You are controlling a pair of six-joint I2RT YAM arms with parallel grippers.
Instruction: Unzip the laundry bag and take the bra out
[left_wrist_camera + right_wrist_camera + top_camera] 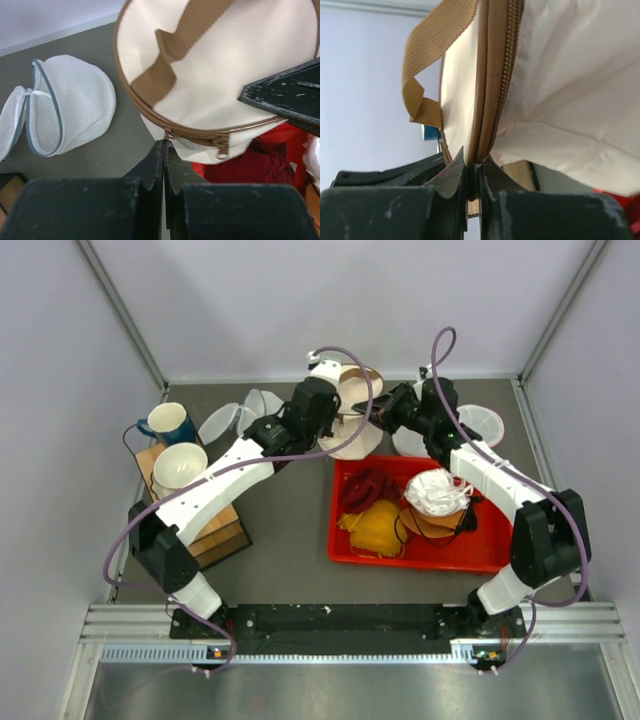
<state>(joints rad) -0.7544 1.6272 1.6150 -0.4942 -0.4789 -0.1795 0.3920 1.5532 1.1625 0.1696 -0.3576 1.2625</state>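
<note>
Laundry bag: cream fabric cylinder with brown zipper band and brown webbing handle (352,430), held between the two grippers, circular end facing the left wrist camera.
Mesh pouch: white round mesh pouch with grey edging (70,100), lying open left of the laundry bag, apart from it.
Second pouch: second white mesh pouch (482,424), right of the laundry bag, partly behind the right arm.
Tray: red plastic tray (350,545), just nearer than the laundry bag; dark red garment (368,488), yellow garment (375,527) and white cupped garment (440,490) inside.
Box group: blue mug (170,423) and white bowl (180,465), well left of the laundry bag.
Obstruction: right gripper (471,172) crossing the bag's face in the left wrist view.
Left gripper (164,145): fingers pressed together, tips touching the zipper band at the bag's lower rim; anything pinched, cannot tell.
Right gripper: clamped on the brown zipper band at the bag's edge.
</note>
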